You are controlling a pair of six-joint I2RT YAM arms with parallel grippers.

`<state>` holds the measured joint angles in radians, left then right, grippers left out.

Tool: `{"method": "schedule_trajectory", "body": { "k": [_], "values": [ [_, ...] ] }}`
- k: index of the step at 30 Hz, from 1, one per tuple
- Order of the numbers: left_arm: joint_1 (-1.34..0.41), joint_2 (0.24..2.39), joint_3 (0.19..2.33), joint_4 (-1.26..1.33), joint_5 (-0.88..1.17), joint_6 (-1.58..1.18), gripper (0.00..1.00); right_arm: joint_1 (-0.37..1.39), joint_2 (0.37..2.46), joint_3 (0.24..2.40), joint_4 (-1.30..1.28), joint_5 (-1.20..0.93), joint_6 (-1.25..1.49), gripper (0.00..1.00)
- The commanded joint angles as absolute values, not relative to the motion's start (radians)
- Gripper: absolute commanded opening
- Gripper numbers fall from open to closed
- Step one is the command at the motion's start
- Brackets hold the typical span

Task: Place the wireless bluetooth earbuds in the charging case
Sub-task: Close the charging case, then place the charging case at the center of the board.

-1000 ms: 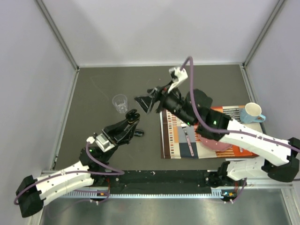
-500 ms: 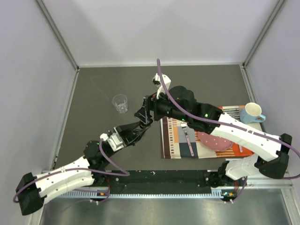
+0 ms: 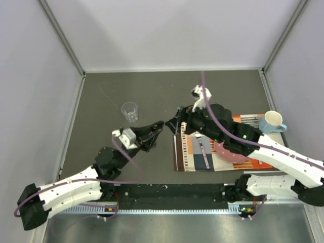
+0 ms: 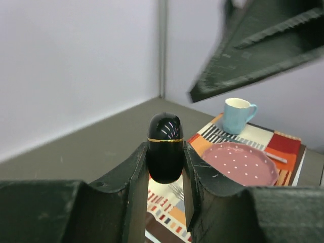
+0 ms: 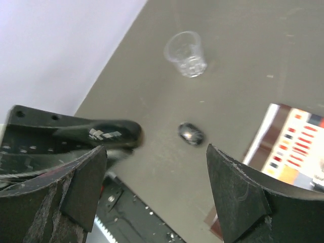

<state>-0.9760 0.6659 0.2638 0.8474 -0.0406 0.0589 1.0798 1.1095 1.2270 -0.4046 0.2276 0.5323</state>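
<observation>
Charging case (image 4: 164,144) pinched upright in left gripper (image 4: 165,157); right gripper (image 5: 156,149) spread wide, empty

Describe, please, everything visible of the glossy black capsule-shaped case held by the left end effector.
The glossy black capsule-shaped case looks like smooth hard plastic, with a thin gold line ringing it below its rounded top, and it appears closed. It stands upright, clamped on both sides between the dark fingers of the left end effector, its lower end visible between them, apparently clear of the grey table. Nothing else touches it.
</observation>
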Motion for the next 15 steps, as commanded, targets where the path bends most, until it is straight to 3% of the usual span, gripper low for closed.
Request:
{"method": "schedule_trajectory", "body": {
  "k": [1, 6, 10, 15],
  "values": [
    [-0.954, 0.705, 0.446, 0.51, -0.314, -0.263, 0.0, 1.0, 0.982, 1.145, -0.417, 0.408, 0.647, 0.79],
    [-0.813, 0.828, 0.564, 0.234, -0.122, -0.506, 0.0, 0.887, 0.878, 1.017, -0.417, 0.385, 0.718, 0.79],
    [-0.638, 1.003, 0.604, 0.195, 0.177, -0.687, 0.0, 0.867, 0.828, 0.977, -0.419, 0.361, 0.715, 0.79],
    [-0.634, 1.178, 0.684, 0.213, 0.238, -0.704, 0.0, 0.854, 0.83, 0.957, -0.419, 0.322, 0.709, 0.79]
  ]
}}
